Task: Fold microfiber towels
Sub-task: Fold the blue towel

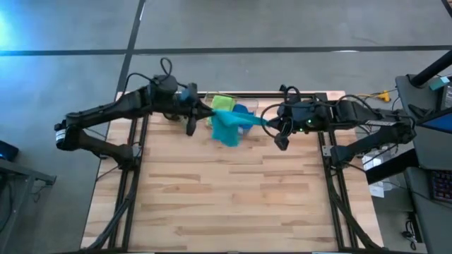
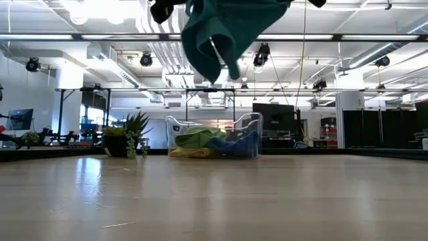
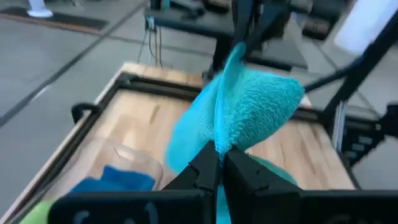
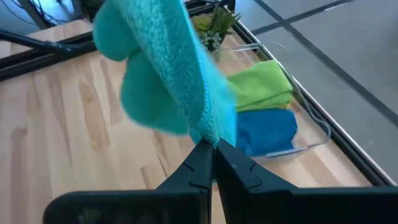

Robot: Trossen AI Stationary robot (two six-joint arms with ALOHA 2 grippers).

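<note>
Teal towel (image 1: 227,127): up in the air, slung between both arms, near 12 o'clock on the wooden surface (image 1: 233,197)
Left gripper (image 3: 219,163): fingers clamped tight on one edge of the teal towel
Right gripper (image 4: 211,155): fingers pinched on the opposite edge
Clear bin (image 2: 249,127): at the 12 o'clock edge, holding lime green towel (image 4: 264,84), dark blue towel (image 4: 267,130), yellow towel (image 2: 190,152)
Potted plant (image 2: 130,134): right beside the bin

Bright ceiling lights (image 2: 107,8) glare; wrist views motion-blurred.
</note>
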